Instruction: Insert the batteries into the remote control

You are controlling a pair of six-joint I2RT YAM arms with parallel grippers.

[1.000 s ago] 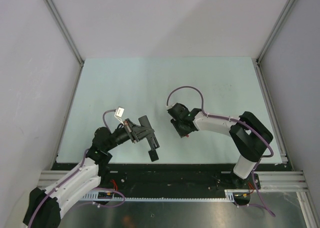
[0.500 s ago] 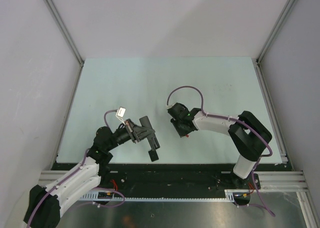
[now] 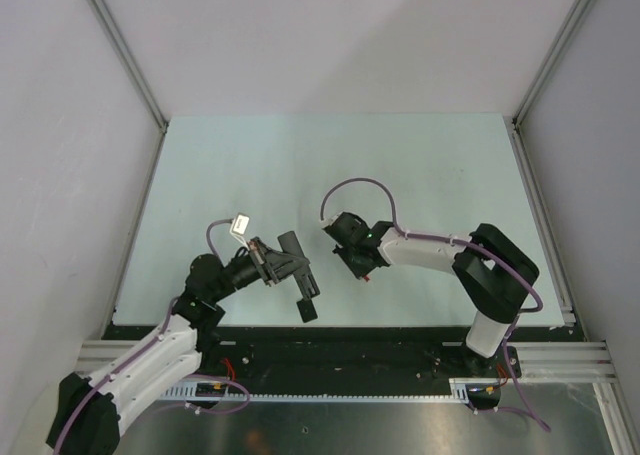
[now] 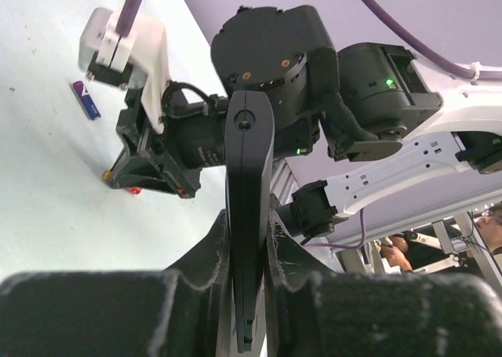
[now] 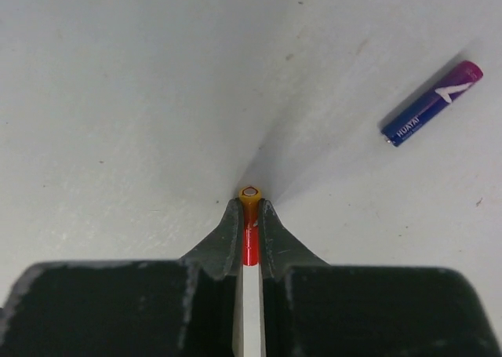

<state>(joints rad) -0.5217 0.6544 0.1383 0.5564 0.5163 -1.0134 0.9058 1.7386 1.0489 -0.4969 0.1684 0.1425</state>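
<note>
Though held above the table (image 5: 118,98), remote control (image 4: 249,161): clamped edge-on in left gripper (image 4: 249,235).
left gripper: closed on remote control.
right gripper (image 5: 249,216): pinched tight on red-orange battery (image 5: 249,194), low by table.
blue-purple battery (image 5: 431,102): lying flat on table, well apart from right gripper.

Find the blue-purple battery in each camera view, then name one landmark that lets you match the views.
Top external: cannot be made out.
Left wrist: blue-purple battery at the upper left, beyond the other arm.
Right wrist: upper right, lying diagonally.
Shared landmark: the right end effector, shut on the red-orange battery.
</note>
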